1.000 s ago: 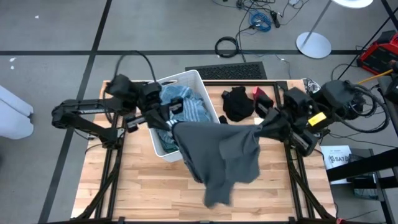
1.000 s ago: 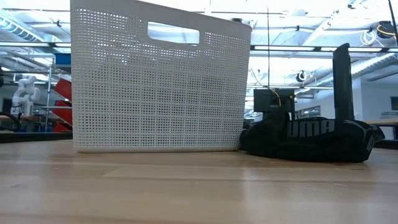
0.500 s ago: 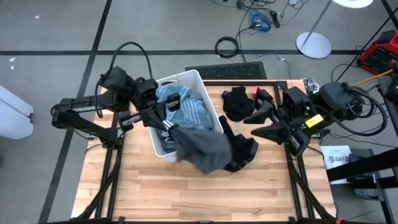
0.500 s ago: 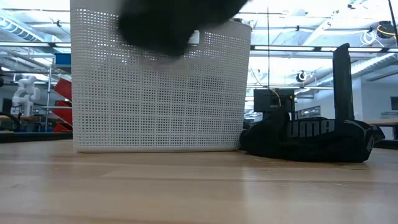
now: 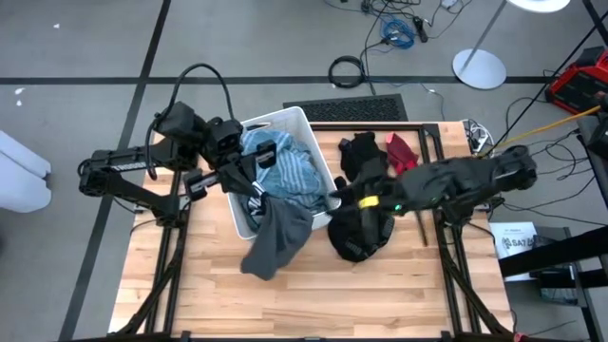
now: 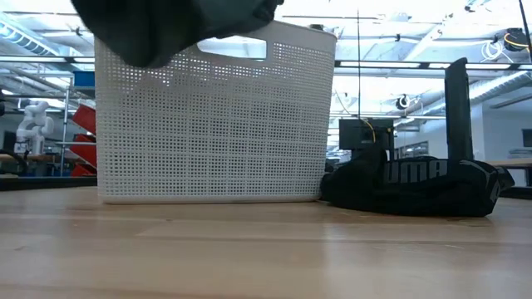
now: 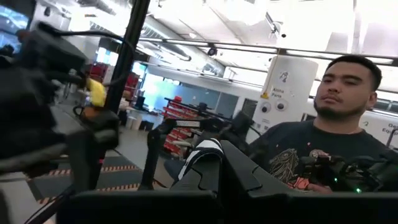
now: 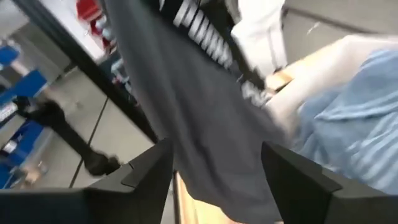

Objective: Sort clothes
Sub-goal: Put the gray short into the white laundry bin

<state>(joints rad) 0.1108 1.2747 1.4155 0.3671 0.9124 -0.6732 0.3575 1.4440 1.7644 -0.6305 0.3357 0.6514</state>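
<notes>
The left end effector (image 5: pixel 258 195) sits at the centre-left of the high view, over the lower rim of the white bin (image 5: pixel 292 118), its fingers pinched together on the top of a dark grey garment (image 5: pixel 275 237) that hangs from it in the air above the bin's lower wall; in the low view the same cloth (image 6: pixel 166 25) hangs in the upper left, in front of the bin's mesh wall (image 6: pixel 216 124). The right end effector (image 5: pixel 344 197) reaches to the middle of the high view, just beside the bin's right wall, and in the right wrist view its two fingers (image 8: pixel 149 171) stand apart with nothing between them, the grey cloth (image 8: pixel 186 118) close ahead. Below it a black garment (image 5: pixel 359 228) lies heaped on the counter, with another black one (image 5: pixel 359 157) and a red one (image 5: pixel 403 149) toward the upper right, while the teal striped and light blue clothes (image 5: pixel 290 171) remain in the bin. By my reading the step in hand is taking a new hold of the grey piece, already out of the bin, with only the left arm bearing it. The next move probably calls for the free right end effector to catch a loose edge or corner, so the cloth can be laid with the dark pile.
</notes>
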